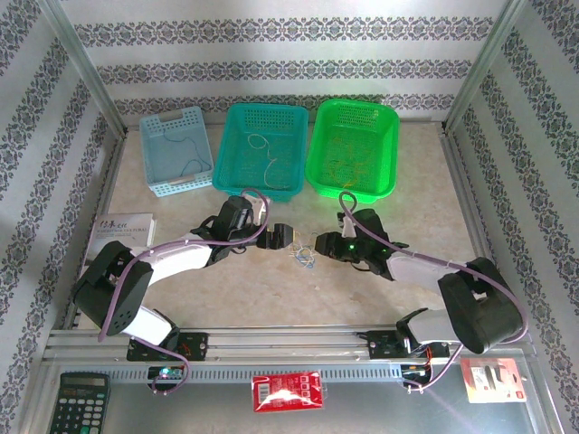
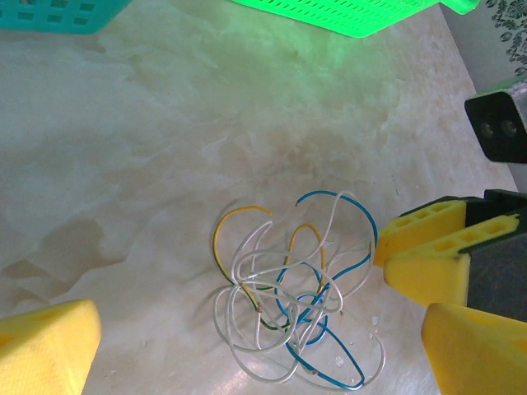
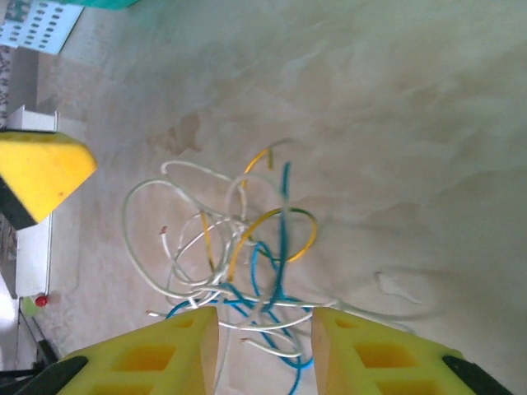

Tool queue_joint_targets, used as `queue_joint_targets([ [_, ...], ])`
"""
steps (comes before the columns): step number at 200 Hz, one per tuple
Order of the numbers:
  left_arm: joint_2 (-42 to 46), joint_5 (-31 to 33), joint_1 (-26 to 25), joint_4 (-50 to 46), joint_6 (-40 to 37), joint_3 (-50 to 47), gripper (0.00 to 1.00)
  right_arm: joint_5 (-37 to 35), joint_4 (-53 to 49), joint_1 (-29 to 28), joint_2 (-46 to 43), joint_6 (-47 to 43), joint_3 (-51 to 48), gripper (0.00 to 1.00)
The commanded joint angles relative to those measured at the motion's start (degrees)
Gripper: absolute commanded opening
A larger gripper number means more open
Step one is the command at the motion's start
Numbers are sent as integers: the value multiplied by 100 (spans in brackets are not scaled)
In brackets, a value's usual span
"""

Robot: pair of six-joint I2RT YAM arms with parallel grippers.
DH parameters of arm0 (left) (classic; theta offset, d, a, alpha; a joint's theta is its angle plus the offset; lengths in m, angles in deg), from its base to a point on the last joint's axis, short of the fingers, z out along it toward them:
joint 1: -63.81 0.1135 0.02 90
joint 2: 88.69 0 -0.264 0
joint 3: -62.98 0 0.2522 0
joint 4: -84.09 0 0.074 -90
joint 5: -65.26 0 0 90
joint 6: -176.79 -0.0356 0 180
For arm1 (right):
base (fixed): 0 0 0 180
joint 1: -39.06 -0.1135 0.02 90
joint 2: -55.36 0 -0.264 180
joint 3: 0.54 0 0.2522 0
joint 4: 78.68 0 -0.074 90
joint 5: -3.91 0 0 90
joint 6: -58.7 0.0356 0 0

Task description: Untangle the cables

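Where right tool (image 3: 265,322) gapes, cables (image 3: 235,247) at tips

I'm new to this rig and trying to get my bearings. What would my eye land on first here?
A small tangle of thin blue, yellow and white cables lies in the middle of the table, with the left fingers spread wide beside it and the right fingers straddling its near strands. Along the far edge stand a light blue basket, a teal basket and a bright green basket.
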Motion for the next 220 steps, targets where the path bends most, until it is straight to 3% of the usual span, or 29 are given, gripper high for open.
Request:
queue_joint_targets([
  [1, -35, 61, 14, 109, 206, 113, 100, -20, 202, -77, 54, 67, 121, 35],
  [53, -256, 123, 9, 65, 1201, 263, 100, -53, 248, -84, 150, 56, 182, 24],
  [81, -420, 52, -50, 279, 1912, 285, 92, -44, 301, -85, 253, 55, 234, 12],
  [107, -510, 124, -152, 302, 2087, 338, 84, -39, 335, -94, 301, 60, 245, 0],
  [166, -718, 107, -391, 307, 2078, 484, 75, -2, 348, -116, 192, 53, 217, 0],
  [220, -813, 161, -491, 458, 2085, 420, 60, 182, 352, -120, 38, -60, 206, 0],
])
